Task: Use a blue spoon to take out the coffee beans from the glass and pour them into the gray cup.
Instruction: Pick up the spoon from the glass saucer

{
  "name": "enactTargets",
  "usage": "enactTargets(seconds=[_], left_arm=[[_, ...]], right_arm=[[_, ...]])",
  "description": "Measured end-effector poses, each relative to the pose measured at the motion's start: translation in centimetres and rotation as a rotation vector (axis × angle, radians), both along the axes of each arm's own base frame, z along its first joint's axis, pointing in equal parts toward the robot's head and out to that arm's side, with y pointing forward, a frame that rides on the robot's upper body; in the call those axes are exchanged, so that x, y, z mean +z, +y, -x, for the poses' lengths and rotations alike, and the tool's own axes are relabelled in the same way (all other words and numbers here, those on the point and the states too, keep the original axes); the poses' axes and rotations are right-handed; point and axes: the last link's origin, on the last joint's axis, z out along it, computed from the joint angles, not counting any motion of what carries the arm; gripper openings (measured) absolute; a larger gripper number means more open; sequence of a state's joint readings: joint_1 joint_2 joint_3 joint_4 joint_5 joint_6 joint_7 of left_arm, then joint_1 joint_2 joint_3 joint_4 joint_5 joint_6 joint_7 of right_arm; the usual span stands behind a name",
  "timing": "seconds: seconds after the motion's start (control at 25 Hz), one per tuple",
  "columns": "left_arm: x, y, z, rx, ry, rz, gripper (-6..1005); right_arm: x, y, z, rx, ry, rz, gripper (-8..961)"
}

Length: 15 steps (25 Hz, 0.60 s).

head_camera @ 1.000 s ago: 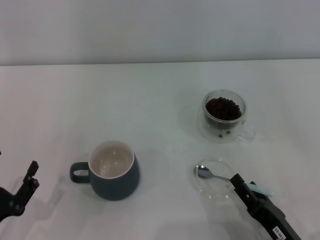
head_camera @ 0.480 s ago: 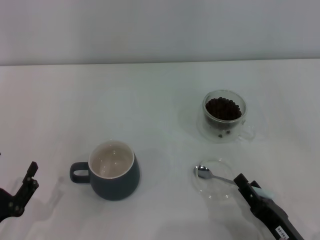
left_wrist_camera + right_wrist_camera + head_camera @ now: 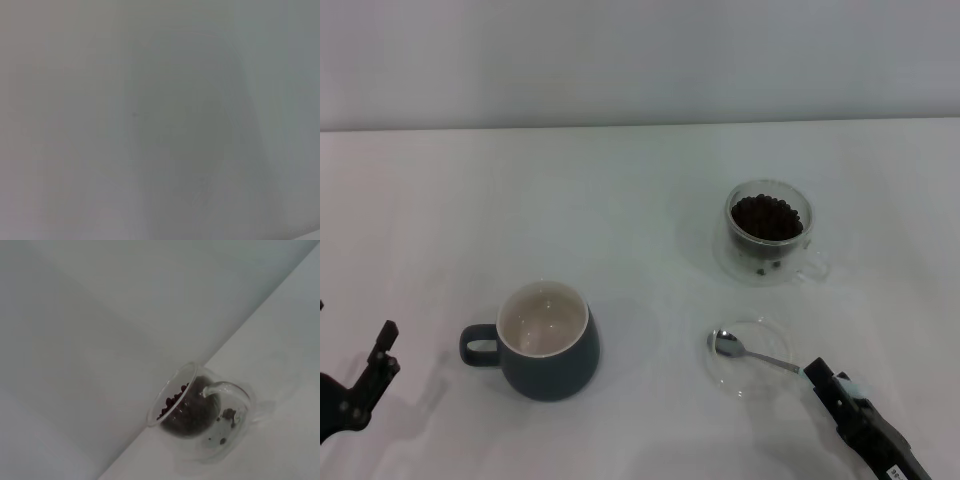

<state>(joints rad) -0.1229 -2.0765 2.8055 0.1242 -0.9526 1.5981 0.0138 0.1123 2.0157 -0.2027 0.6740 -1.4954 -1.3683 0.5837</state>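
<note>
From the head camera the task looks barely begun: the gray cup [image 3: 549, 340] stands on the white surface [image 3: 620, 200] with its cream inside bare, and the glass [image 3: 769, 231] farther off to the right is full of coffee beans [image 3: 767, 217], so no scoop has been made. The blue spoon [image 3: 760, 355] lies with its metal bowl in a flat clear dish [image 3: 745, 358] just in front of the glass, its stem running toward the right pincer [image 3: 840, 388], which sits at the pale handle end; whether it pinches the handle or is spread beside it I cannot tell. The left pincer [image 3: 375, 365] hangs low at the near left, well apart from the cup, its fingers spread open. The left wrist camera shows only blank pale surface, nothing of the task. The right wrist camera shows the glass [image 3: 202, 412] with the beans [image 3: 182, 407] heaped inside and a few stray bits lower down; the spoon is not visible there.
</note>
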Motion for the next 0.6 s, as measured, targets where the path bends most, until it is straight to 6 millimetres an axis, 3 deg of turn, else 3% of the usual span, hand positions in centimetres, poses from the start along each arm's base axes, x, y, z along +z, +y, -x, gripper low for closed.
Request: enactTargets(seconds=[0.6], left_arm=[[-0.13, 0.27, -0.17, -0.004, -0.002, 0.003, 761]], right_arm=[[0.02, -0.12, -0.47, 0.02, 0.021, 0.038, 473]])
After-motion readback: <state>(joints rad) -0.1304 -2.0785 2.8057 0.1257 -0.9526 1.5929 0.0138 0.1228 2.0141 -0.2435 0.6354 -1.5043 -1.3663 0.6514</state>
